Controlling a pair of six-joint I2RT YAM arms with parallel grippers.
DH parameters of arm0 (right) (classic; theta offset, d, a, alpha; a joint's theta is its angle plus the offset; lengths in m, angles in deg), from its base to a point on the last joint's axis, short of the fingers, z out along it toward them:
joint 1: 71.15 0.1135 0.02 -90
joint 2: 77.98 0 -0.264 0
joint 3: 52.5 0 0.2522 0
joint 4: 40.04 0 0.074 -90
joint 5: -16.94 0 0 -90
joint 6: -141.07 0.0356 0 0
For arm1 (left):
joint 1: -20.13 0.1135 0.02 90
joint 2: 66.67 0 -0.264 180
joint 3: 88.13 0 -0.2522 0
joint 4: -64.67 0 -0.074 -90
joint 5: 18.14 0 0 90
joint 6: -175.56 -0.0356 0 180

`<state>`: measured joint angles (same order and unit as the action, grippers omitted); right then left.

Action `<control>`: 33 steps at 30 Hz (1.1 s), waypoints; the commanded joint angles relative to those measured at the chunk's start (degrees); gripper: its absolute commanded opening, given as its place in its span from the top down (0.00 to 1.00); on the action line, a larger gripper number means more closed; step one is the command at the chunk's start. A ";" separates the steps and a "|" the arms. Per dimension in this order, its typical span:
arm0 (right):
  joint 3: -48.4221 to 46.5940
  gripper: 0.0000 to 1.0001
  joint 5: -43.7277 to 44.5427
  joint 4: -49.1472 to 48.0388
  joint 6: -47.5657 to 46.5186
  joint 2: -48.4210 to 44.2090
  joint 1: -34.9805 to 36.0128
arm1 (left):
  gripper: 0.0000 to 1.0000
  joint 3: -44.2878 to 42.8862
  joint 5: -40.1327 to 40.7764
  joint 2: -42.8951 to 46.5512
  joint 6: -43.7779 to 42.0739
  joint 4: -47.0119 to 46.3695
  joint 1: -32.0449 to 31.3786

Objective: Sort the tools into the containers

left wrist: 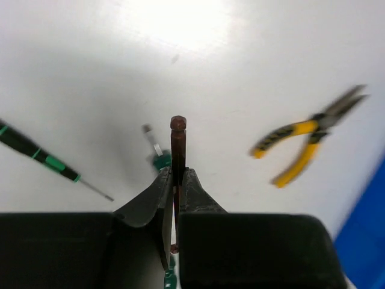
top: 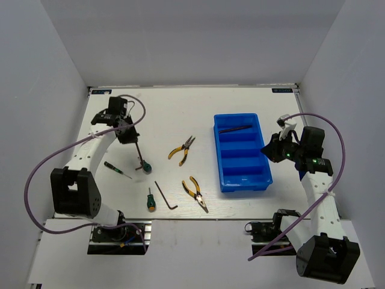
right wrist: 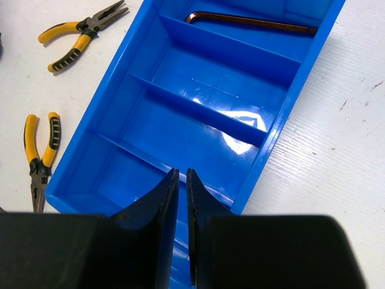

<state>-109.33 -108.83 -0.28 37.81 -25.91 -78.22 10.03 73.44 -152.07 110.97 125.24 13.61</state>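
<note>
Your L gripper [left wrist: 175,176] clamped on hex key [left wrist: 178,137], well left of blue tray [top: 243,161], your R gripper [right wrist: 182,179] narrow & empty, at tray's right edge

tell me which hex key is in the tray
The hex key in the blue tray's farthest compartment. A second key lies on the table; the left gripper holds a third key.

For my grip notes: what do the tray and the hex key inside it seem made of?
The tray looks like glossy moulded plastic: bright blue, with sharp reflections. The hex key is probably dark metal: thin, with a dull brownish sheen.
</note>
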 commanded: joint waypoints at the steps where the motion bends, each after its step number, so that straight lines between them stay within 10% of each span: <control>1: -1.05 0.84 -0.27 -0.95 0.34 -0.48 -0.22 | 1.00 -5.57 -4.39 2.96 -1.59 1.88 -0.86; 16: -0.61 0.84 0.35 -1.48 -0.37 -0.57 -0.22 | 1.00 -31.82 -36.82 -15.56 -5.98 -27.63 -15.88; 33: -0.35 0.84 0.96 -1.65 -0.81 0.04 -0.49 | 1.00 -59.18 -24.79 -44.66 -15.12 -36.17 -28.98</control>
<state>-109.33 -107.73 -0.37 37.86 -25.86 -78.29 -44.54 47.41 -196.93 99.61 91.74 -15.22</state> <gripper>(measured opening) 0.164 0.163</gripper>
